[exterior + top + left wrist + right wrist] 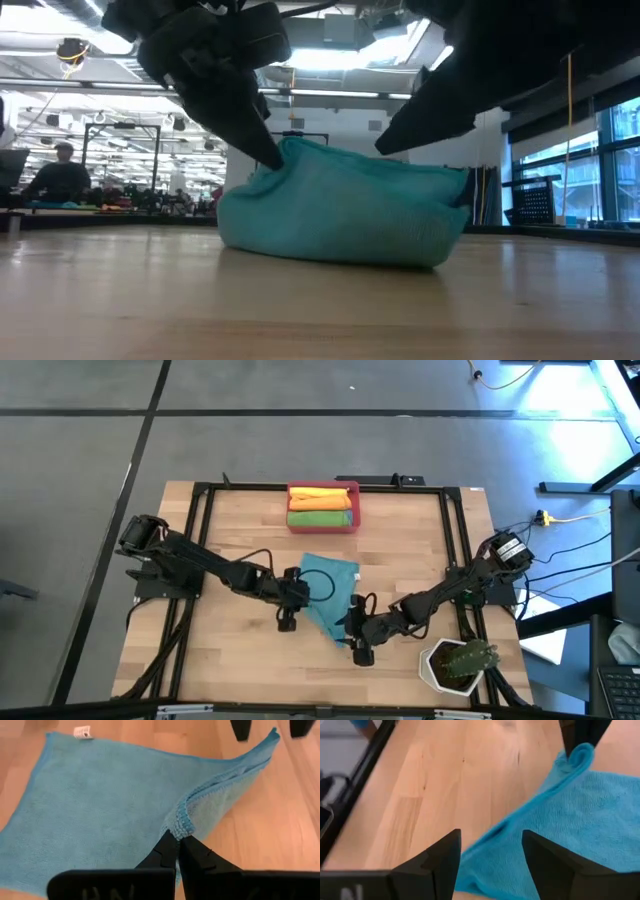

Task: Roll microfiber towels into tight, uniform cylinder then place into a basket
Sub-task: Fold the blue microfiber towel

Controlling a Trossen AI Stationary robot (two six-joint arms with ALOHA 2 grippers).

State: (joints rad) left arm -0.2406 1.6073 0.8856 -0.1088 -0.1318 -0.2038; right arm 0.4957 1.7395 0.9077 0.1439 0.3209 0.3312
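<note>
A teal-blue towel (330, 590) lies partly spread on the middle of the wooden table, with one edge raised and folded. My left gripper (298, 586) is at the towel's left side and is shut on that raised edge (178, 840). My right gripper (357, 628) is open at the towel's near corner. Its two fingers (491, 851) stand on either side of a strip of towel (590, 815); I cannot tell whether they touch it. The red-pink basket (355, 510) stands at the far edge and holds an orange-yellow roll (320, 496) and a green roll (320, 518). My left gripper pinches the towel's stitched edge (182, 822) between its two fingertips, at a spot where the cloth is folded over. The fingers slant down from the table's left. The pinched edge is raised off the table (290, 155), and the rest of the towel lies on the wood.
A white hexagonal plant pot (455, 665) with a green plant stands at the near right corner, close to my right arm. A black frame (445, 550) runs round the table. Bare wood lies to the left of the towel and near the front edge.
</note>
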